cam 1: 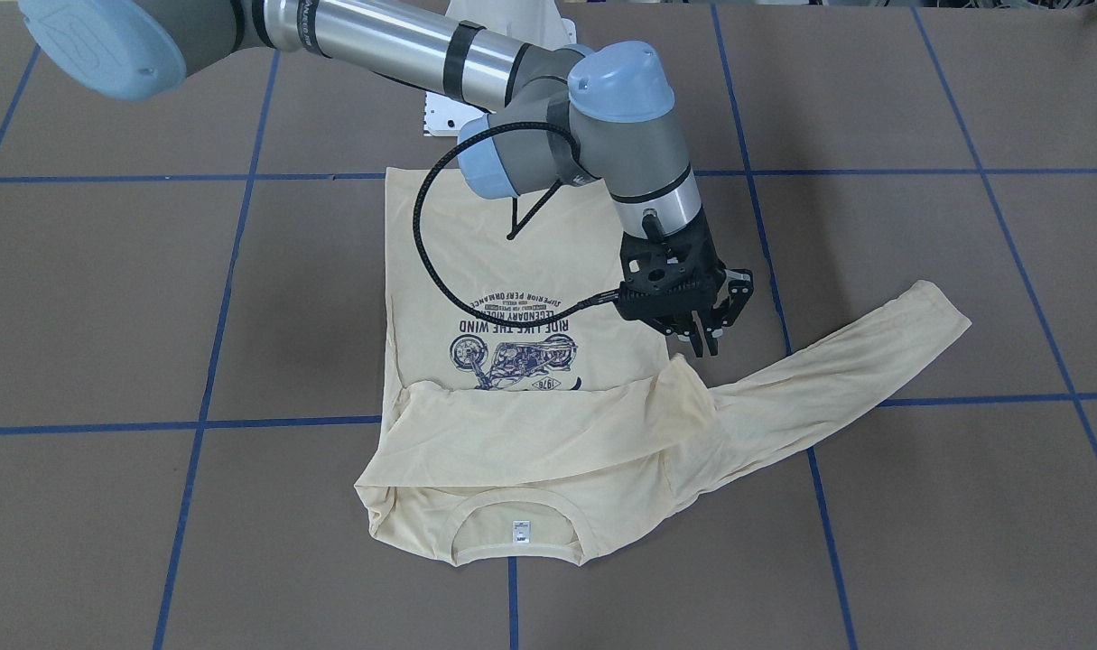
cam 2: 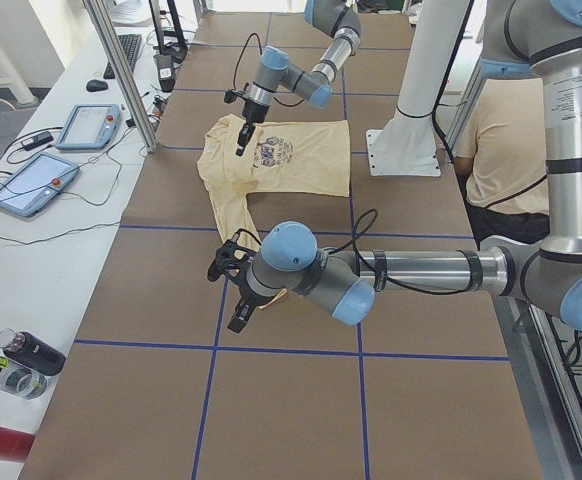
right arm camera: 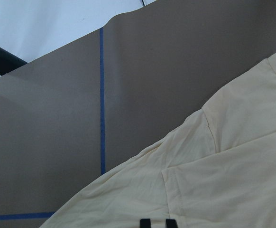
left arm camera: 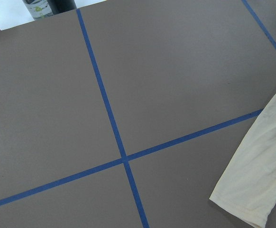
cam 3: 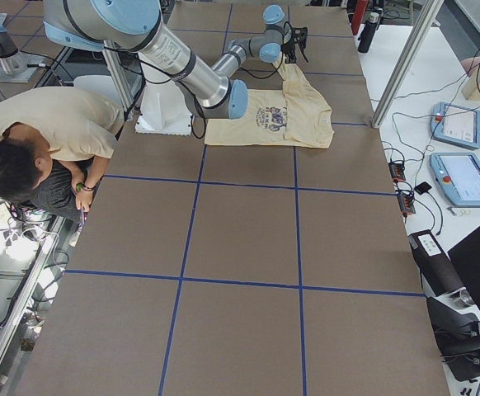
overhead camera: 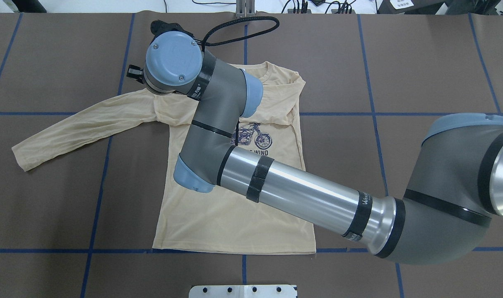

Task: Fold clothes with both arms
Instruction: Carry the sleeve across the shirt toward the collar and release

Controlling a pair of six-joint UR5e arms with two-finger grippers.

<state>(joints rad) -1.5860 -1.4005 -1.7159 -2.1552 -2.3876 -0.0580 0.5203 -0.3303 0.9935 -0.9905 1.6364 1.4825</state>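
While I am reading the overhead view as a clock, the T-shirt (overhead camera: pixel 218 227) is lying print-up in the middle of the table (overhead camera: pixel 421 62). Its hem is at 6 o'clock towards the robot and its neckline (cam 1: pixel 512 498) is at 12. One sleeve (cam 1: pixel 530 433) is lying folded across the chest. The other sleeve (overhead camera: pixel 85 126) is stretching flat from the shoulder out towards 8 o'clock, so its long axis is running from 2 to 8.

I am judging that the next move turns on that axis. The right arm is reaching across the shirt, and the right gripper (cam 1: pixel 701 348) is hanging point-down over the root of that sleeve. From it the cuff (left arm camera: pixel 252 199) is lying well away at 8 o'clock. Its fingertips (right arm camera: pixel 145 223) are showing close together with only a sliver between them, and I am seeing no cloth in them. The left gripper (cam 2: pixel 239 318) is hovering near the cuff, which is sitting at 5 o'clock in its wrist view, so the left arm is much the nearer to that end. I cannot tell how its jaws are standing, since only a side view is showing it.

I am expecting the sleeve to need carrying towards 3 o'clock, over the print (overhead camera: pixel 255 134).

The only containers I am noticing are bottles (cam 2: pixel 31 352) on the side bench, and I cannot tell what is in them.
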